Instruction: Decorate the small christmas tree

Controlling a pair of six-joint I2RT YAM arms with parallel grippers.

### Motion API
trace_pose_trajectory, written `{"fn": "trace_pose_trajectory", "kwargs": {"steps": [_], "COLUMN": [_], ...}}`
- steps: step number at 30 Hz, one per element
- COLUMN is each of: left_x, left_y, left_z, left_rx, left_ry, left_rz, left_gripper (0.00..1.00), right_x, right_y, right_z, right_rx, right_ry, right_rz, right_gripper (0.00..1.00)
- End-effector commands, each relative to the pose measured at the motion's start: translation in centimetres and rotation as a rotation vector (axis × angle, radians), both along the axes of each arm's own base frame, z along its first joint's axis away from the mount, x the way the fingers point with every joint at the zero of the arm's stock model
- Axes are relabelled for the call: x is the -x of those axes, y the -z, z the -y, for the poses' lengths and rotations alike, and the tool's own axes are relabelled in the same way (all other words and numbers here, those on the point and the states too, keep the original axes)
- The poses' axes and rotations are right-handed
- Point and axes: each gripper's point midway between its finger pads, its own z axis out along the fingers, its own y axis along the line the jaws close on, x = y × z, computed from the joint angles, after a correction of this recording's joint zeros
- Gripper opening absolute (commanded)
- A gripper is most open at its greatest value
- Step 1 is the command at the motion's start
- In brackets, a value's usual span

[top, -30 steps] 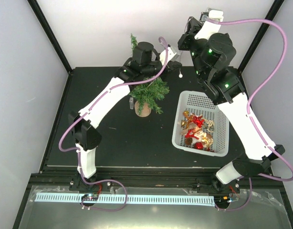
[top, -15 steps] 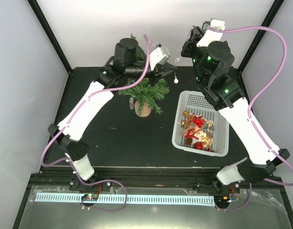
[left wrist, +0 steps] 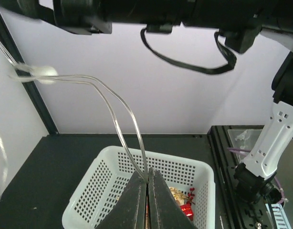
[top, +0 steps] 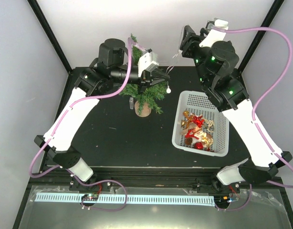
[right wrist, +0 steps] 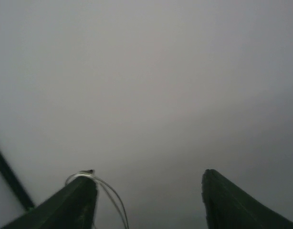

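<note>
Pale walls and black corner posts close in a black counter (top: 113, 133), and the small christmas tree (top: 149, 93) stands in its brown pot (top: 142, 110) toward the far middle of it, upright, with my left arm crossing over its upper branches so only the lower boughs and the very tip show from above. Just right of the tree, apart from it, sits a white perforated basket (top: 222, 138) with red and gold ornaments (top: 196, 131) heaped inside. My left claw (left wrist: 147, 181) is raised above the tree's right side and clenched tight on a clear strand (left wrist: 120, 119), its two fingers pressed flat together with the loop rising out from between them; in my left wrist view the basket lies below it. A small white bead (top: 169, 89) dangles from the strand between tree and basket. My right claw (right wrist: 147, 177) is lifted high by the far wall, above the basket's far edge, released with its fingers spread wide; the strand's other end loops over the tip of one finger (right wrist: 84, 191), and nothing is between them.
</note>
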Motion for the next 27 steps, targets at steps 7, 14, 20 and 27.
{"fn": "trace_pose_trajectory", "kwargs": {"steps": [7,14,20,27], "left_x": [-0.1,-2.0,-3.7,-3.9], "left_y": [-0.7,-0.7,-1.0,-1.9], "left_z": [-0.8,-0.8,-1.1,-1.7], "left_rx": [-0.025,-0.037,-0.039,-0.018], "left_ry": [-0.045,-0.122,-0.197,-0.216], "left_rz": [0.049,0.082,0.129,0.13], "left_gripper": [0.02,0.02,0.02,0.02], "right_x": [2.7,3.9,4.1,4.4], "right_y": [-2.0,-0.6,1.7,2.0], "right_z": [-2.8,-1.4,-1.9,-1.1], "right_rx": [-0.07,-0.097,-0.094,-0.091], "right_ry": [-0.276,-0.266,-0.305,-0.275], "right_rz": [-0.047,-0.126,-0.246,-0.259], "right_gripper": [0.8,0.73,0.55,0.54]}}
